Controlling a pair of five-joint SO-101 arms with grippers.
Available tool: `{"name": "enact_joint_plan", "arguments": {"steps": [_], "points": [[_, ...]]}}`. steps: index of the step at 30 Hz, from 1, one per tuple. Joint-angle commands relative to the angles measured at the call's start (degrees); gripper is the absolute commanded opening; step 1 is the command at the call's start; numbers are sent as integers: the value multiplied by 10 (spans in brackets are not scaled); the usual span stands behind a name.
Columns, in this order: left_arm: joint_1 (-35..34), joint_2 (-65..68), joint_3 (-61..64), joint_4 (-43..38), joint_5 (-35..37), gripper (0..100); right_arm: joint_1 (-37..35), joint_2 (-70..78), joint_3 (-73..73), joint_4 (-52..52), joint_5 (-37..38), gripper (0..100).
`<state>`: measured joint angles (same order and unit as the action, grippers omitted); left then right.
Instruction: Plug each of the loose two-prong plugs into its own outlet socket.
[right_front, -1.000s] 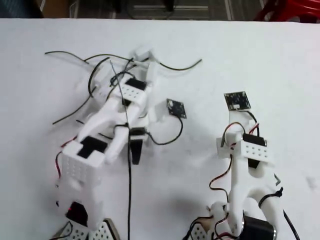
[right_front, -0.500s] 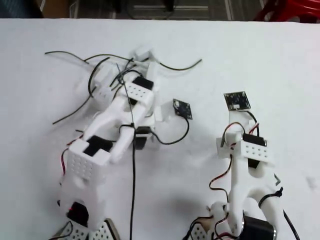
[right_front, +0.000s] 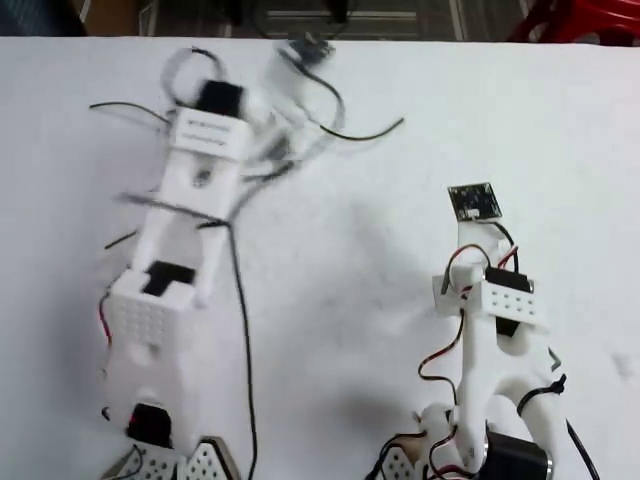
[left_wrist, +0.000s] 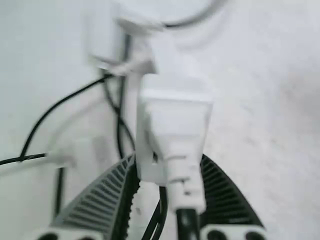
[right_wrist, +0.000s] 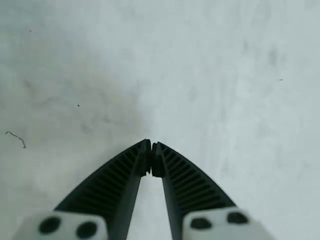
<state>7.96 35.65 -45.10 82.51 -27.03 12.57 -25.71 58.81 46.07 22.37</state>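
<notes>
Currently, the white two-prong plug is sitting between the jaws of my left gripper, which are clamping its body from both sides. Its black cord is running back between them toward my wrist. Just beyond the jaw tips, a blurred white block and loose black wires are lying on the table. My right gripper is hanging over the table with its jaws together on nothing.

Risks noted: the plug is looking slightly skewed in my grip, so its prongs may be missing their slots, and the wires ahead may be snagging the jaws.

Sockets: I am judging the white block to be an outlet piece, but I cannot tell whether anything is seated in it.
</notes>
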Motion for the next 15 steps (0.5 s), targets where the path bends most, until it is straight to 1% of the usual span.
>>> {"name": "enact_joint_plan", "arguments": {"steps": [1,3,5,9,11,13,15], "points": [[-29,22,-84,-27,-38,25,-1,-2,-4,-10,-2,21],[-32,52,-88,-54,-67,25,-1,-2,-4,-11,-3,21],[-44,85,-89,-100,-67,25,-1,-1,1,-24,-4,21],[-65,157,-89,-196,-67,27,-1,-3,46,-110,-2,21],[-71,185,-89,-230,-67,28,-1,-7,50,-114,-2,21],[-73,207,-89,-251,-67,32,-1,-7,50,-115,-2,21],[-76,217,-89,-252,-66,81,-1,-7,50,-115,-2,21]]}}
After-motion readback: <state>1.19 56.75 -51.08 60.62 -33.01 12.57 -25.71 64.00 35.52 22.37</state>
